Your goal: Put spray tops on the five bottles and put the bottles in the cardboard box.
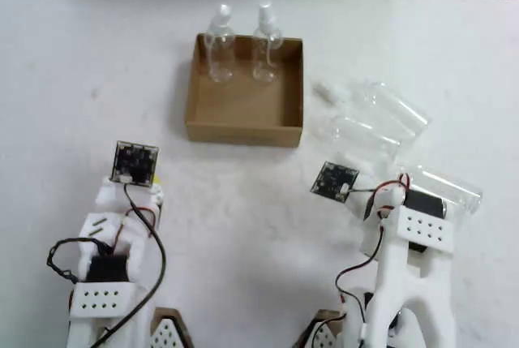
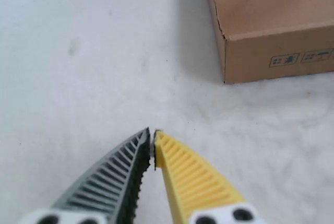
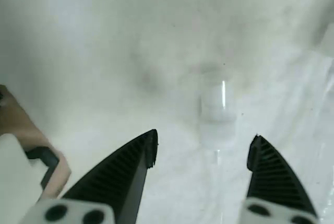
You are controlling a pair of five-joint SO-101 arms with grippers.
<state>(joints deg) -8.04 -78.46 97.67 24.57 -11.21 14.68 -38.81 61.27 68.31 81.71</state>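
White worktop (image 1: 97,64) under both my arms. Cardboard box (image 1: 243,135) sits open at mid-worktop. Three clear bottles (image 1: 395,106) lie on their sides in a loose cluster right of the box. Two capped bottles (image 1: 220,46) stand upright inside the box, against its far wall. My left gripper (image 2: 152,132): tips pressed together, nothing between them, near a front corner of the box. My right gripper (image 3: 203,148): spread wide, holding nothing; blurred spray top just ahead of the gap.
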